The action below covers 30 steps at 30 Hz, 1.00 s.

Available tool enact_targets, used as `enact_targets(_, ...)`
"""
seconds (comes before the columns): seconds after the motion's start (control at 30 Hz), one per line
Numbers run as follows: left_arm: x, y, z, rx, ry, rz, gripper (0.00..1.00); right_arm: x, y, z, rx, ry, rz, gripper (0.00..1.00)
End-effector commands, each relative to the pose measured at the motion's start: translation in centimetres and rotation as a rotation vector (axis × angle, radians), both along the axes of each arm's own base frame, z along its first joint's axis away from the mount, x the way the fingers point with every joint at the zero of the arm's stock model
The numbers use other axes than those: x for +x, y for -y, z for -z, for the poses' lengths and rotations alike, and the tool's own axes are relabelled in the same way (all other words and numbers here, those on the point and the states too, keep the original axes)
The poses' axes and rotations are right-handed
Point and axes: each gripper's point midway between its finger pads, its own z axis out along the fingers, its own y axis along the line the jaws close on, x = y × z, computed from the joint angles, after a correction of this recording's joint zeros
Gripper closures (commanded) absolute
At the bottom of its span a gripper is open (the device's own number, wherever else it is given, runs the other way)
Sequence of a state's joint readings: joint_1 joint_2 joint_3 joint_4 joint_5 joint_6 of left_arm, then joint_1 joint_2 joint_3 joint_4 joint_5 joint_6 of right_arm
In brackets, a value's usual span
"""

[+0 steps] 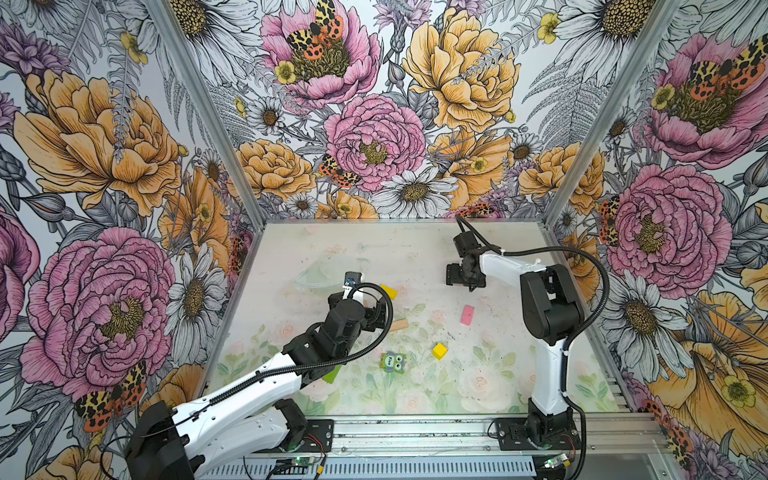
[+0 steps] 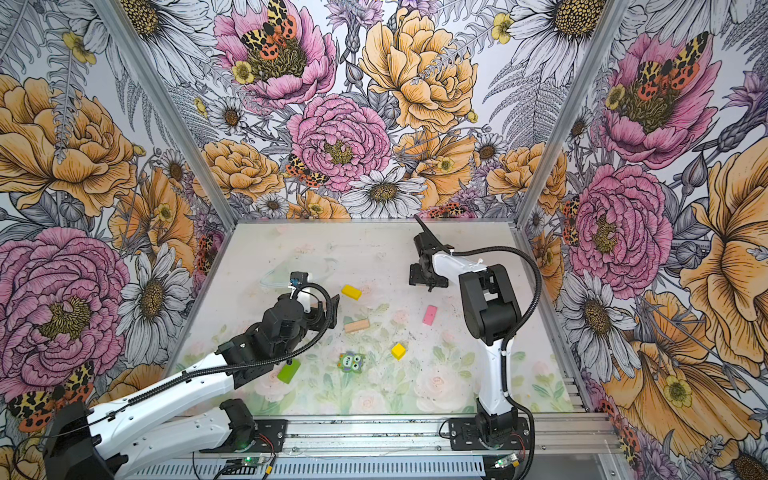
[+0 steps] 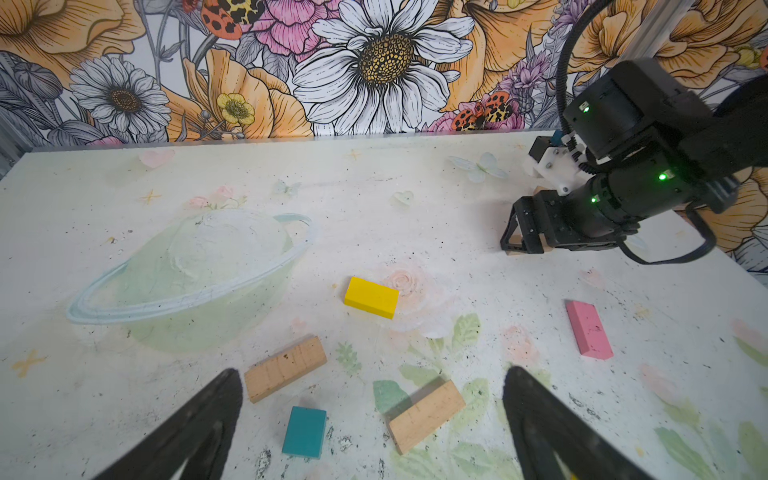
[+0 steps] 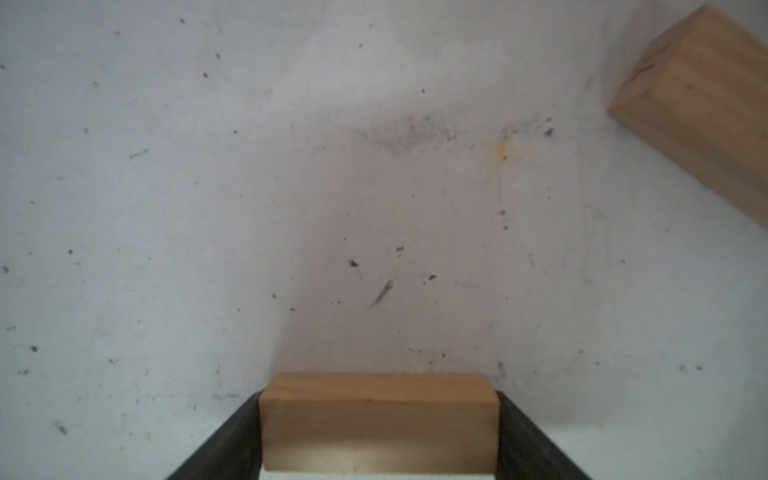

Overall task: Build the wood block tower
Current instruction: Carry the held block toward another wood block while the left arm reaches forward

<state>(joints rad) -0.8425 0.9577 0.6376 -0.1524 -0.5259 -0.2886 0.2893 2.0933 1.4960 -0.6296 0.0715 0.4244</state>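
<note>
Right gripper (image 4: 378, 401): clamps tan bar (image 4: 379, 432) flush between both fingers (image 4: 232, 436). Left gripper (image 3: 373, 374): gapes wide high above table.

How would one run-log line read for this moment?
left claw: open, empty | right claw: grips tan bar | tower: nothing stacked, blocks scattered
</note>
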Motion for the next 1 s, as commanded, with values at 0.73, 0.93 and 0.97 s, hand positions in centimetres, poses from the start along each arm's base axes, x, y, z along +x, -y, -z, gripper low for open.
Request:
enact_targets(0.73,0.6,0.7,-3.4,-0.01,0.062,0.003,0.01,1.6,5.3,-10.3,-0.058,0.198,0.263,0.0)
enact_targets(0.93,-0.1,3.7,-4.1,-0.027,0.069,0.09,0.01,1.4,8.3,-9.3,-0.035,0.163,0.374,0.0)
enact_targets(0.97,-0.2,4.4,-4.1,-0.022,0.068,0.106,0.01,1.3,8.9,-9.0,-0.035,0.158,0.4,0.0)
